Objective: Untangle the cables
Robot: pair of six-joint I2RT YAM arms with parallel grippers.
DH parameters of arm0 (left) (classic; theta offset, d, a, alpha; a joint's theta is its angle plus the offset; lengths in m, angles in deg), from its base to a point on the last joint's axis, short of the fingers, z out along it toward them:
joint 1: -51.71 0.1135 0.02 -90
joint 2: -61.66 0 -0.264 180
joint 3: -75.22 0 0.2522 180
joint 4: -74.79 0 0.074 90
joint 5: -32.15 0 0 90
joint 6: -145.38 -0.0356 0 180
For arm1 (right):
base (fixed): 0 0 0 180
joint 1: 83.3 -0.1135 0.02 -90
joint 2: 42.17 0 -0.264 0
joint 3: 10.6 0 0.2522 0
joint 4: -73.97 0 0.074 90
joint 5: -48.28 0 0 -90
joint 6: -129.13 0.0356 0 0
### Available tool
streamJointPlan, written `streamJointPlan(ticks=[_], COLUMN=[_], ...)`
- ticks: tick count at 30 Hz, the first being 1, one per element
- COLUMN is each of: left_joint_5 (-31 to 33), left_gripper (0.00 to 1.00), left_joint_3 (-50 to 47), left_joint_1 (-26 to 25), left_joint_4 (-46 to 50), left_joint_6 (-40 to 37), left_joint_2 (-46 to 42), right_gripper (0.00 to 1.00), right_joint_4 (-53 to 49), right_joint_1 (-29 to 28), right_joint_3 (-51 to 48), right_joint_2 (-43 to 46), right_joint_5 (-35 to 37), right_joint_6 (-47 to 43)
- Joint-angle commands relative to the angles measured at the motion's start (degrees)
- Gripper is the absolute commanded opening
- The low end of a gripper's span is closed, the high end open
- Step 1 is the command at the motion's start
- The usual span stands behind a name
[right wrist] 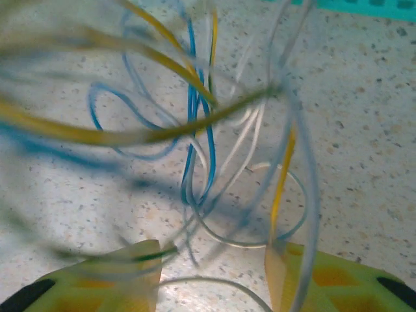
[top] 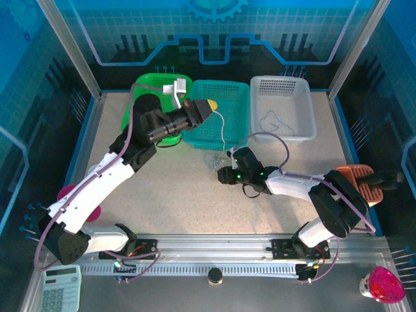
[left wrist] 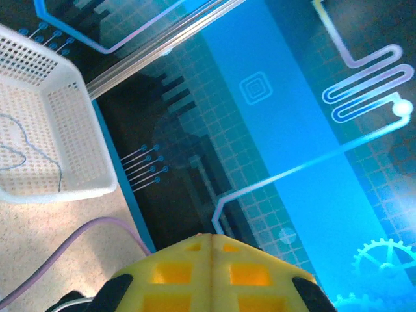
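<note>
- The left pincer (top: 209, 105) reaches out over the left rim of the teal perforated plastic basket (top: 229, 91), the middle one of three baskets at the far side of the speckled beige desk (top: 175, 188).
- In the left wrist view the left pincer (left wrist: 211, 246) has its yellow pads pressed together, fully closed. That view shows no strand between them.
- From above, a single whitish wire (top: 223, 127) runs from the left pincer's tip down across the teal basket's front wall towards the desk. The pads pinch it.
- The right pincer (top: 221, 173) lies low over the desk, just in front of the teal basket, pointing left.
- A tangle of thin cables (top: 217, 158) lies on the desk at the right pincer's tip.
- In the right wrist view the right pincer (right wrist: 211, 263) has its yellow fingers (right wrist: 140, 266) well apart. It is open, with no strand clamped.
- The tangle of thin cables (right wrist: 195, 149) loops in blue, yellow and whitish strands between and above those fingers, some of them blurred close to the lens.
- A dark blue wire (top: 276, 122) lies alone in the white perforated plastic basket (top: 305, 110) on the right. It shows again in the left wrist view (left wrist: 26, 151), on the floor of the white basket (left wrist: 78, 175).
- The green plastic basket (top: 144, 88) stands left of the teal one, partly behind the left arm.
</note>
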Motion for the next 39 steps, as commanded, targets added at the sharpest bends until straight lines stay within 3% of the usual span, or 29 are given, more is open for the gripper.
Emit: streamJointPlan(ticks=[1, 17, 28, 39], left_joint_5=[-1.3, -1.4, 3.1, 3.7], left_gripper=[0.00, 0.00, 0.00, 0.00], left_joint_3=[5.4, 21.5, 28.5, 31.3], left_joint_1=[-0.2, 0.2, 2.9, 6.6], left_joint_4=[2.2, 7.6, 10.8, 5.7], left_joint_6=[-3.4, -7.9, -15.7, -17.5], left_joint_2=[1.1, 7.9, 14.1, 24.3], right_gripper=[0.45, 0.36, 0.57, 0.61], right_joint_4=[2.0, 2.6, -1.9, -10.6], right_joint_1=[0.9, 2.9, 3.2, 4.0], right_joint_3=[-1.4, -3.7, -4.2, -3.8], right_joint_2=[-1.1, -0.4, 6.2, 18.5], right_joint_5=[0.6, 0.1, -0.6, 1.3], right_joint_6=[0.7, 0.7, 0.9, -0.6])
